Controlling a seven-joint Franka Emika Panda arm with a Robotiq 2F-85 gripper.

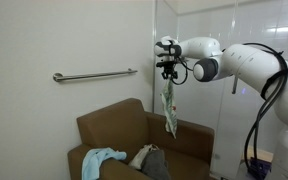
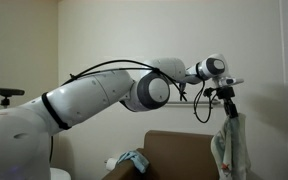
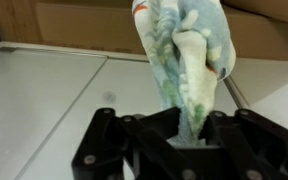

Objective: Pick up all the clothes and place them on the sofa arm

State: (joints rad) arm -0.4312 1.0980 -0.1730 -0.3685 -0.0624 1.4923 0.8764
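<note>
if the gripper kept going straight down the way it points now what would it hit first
The gripper, shut on the hanging pale mint green cloth, points down. Past that cloth, the brown armchair's padded arm looks like the first thing below, though depth is unclear.

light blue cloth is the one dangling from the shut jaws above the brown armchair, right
Not quite: the cloth dangling from the shut jaws above the brown armchair is the pale mint green cloth, as an exterior view shows. The light blue cloth lies down on the armchair.
</note>
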